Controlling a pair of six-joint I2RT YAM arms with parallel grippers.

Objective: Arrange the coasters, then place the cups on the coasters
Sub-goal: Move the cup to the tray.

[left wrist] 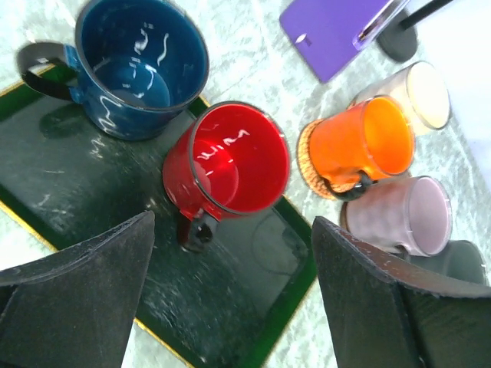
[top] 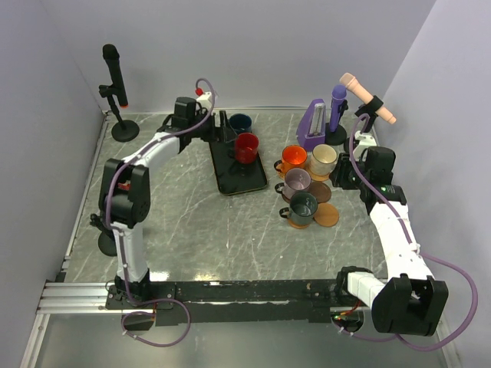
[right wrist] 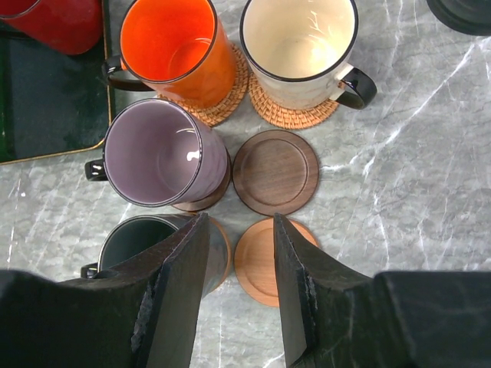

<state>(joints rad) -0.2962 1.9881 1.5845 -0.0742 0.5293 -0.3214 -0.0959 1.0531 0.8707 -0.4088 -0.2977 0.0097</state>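
Black fingers of the left gripper (left wrist: 230, 230) fill the bottom of the left wrist view, spread wide with nothing between them, hovering over a black tray (left wrist: 69, 176) at the back of the marble table. On that tray stand the red cup (left wrist: 230, 165), its dark handle pointing towards the fingers, and behind it the navy blue cup (left wrist: 138, 65). Both look like glossy, speckled enamel: probably rigid, light when empty and slippery. A pinch across the rim wall, one finger inside, would likely hold better than the small handle. To the right of the tray, the orange cup (right wrist: 173, 46), cream cup (right wrist: 298, 42), mauve-grey cup (right wrist: 157, 153) and dark grey-green cup (right wrist: 134, 238) each sit on a coaster. Beside them lie two bare coasters, one dark brown (right wrist: 275, 171) and one smooth light tan (right wrist: 261, 264), thin flat discs. Above these, the right gripper (right wrist: 240, 222) is about half open and appears to hold nothing, though one finger hides part of the grey-green cup, so contact cannot be ruled out.
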